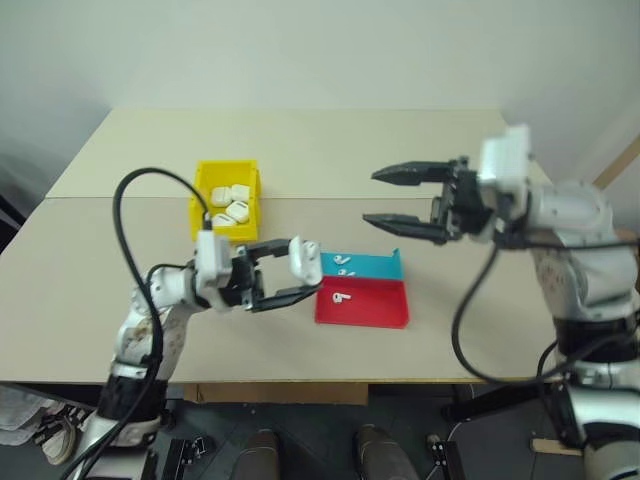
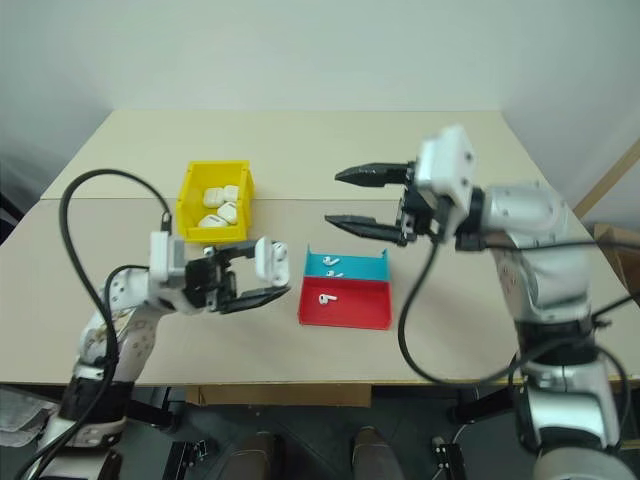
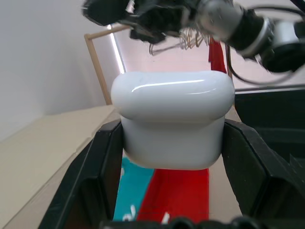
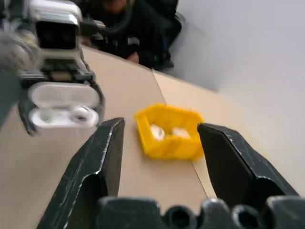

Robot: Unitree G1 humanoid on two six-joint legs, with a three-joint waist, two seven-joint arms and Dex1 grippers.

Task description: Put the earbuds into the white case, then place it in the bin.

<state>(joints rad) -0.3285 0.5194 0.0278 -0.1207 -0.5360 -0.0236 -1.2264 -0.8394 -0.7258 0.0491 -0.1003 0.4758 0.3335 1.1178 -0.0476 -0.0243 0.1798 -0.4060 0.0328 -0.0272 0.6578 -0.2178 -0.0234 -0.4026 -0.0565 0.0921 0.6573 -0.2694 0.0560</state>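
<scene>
Left gripper (image 1: 292, 272) clamps the white case (image 1: 304, 258); right gripper (image 1: 391, 197) hangs released, empty.

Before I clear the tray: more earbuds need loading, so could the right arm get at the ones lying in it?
Probably yes. The right tool hangs open and empty above the tray, and nothing covers the earbuds. The left tool, holding the white case, sits just beside the tray.

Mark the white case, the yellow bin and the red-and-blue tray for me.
white case (image 3: 174, 119): left wrist view, front of its body.
yellow bin (image 1: 225, 174): left eye view, far wall.
red-and-blue tray (image 1: 375, 300): left eye view, bare red floor.
</scene>
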